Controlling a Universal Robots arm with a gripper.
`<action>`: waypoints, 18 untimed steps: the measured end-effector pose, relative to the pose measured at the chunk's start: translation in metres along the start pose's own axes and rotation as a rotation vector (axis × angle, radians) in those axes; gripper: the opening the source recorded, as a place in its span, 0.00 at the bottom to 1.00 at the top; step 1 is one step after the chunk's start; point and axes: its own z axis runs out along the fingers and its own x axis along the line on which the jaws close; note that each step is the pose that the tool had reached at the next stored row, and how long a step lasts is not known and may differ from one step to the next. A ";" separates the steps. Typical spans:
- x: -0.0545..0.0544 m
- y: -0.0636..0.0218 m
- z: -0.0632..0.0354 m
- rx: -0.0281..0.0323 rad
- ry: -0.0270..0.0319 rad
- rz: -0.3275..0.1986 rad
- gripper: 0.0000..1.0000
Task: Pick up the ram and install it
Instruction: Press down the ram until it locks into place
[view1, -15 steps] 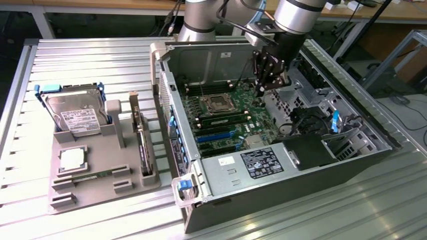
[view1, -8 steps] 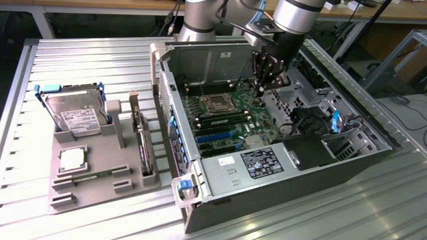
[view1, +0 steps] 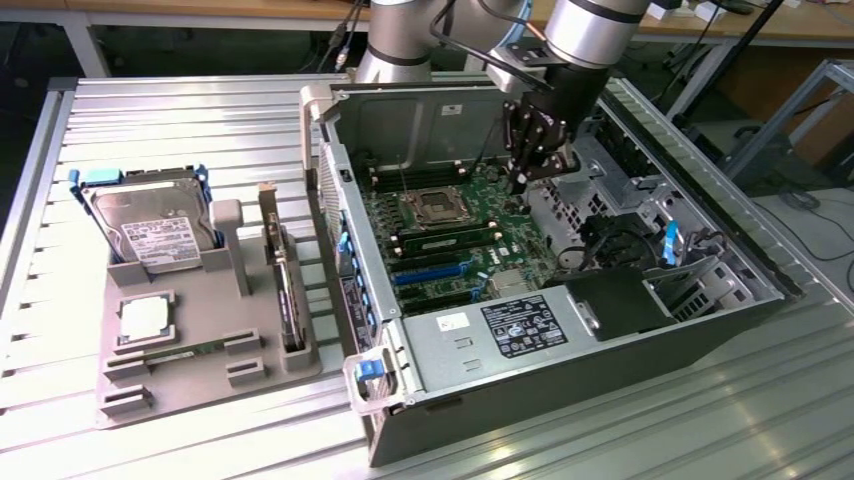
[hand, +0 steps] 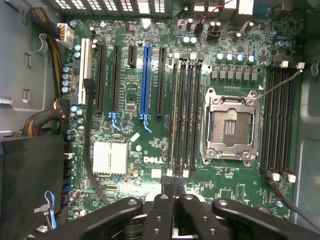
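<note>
Now: seating step, which I judge nearly done.
Long thin green RAM stick (view1: 447, 238) with black chips stands in a slot on the green motherboard (view1: 514, 250). Your black two-finger gripper (view1: 523, 178) hangs just above, fingers closed on nothing. Any further press calls for a straight-down push.

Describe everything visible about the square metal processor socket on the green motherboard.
The square silver metal processor socket lies flat on the green motherboard. Its shiny frame rings a dark recessed centre with no chip seated. Black memory slots flank it on two sides. A thin grey wire crosses one corner.
</note>
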 end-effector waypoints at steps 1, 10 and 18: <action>0.000 0.0001 0.0000 0.0000 0.0001 0.000 0.11; 0.000 0.0017 0.0001 0.0002 0.0003 0.000 0.11; 0.000 0.0017 0.0001 0.0002 0.0003 0.000 0.11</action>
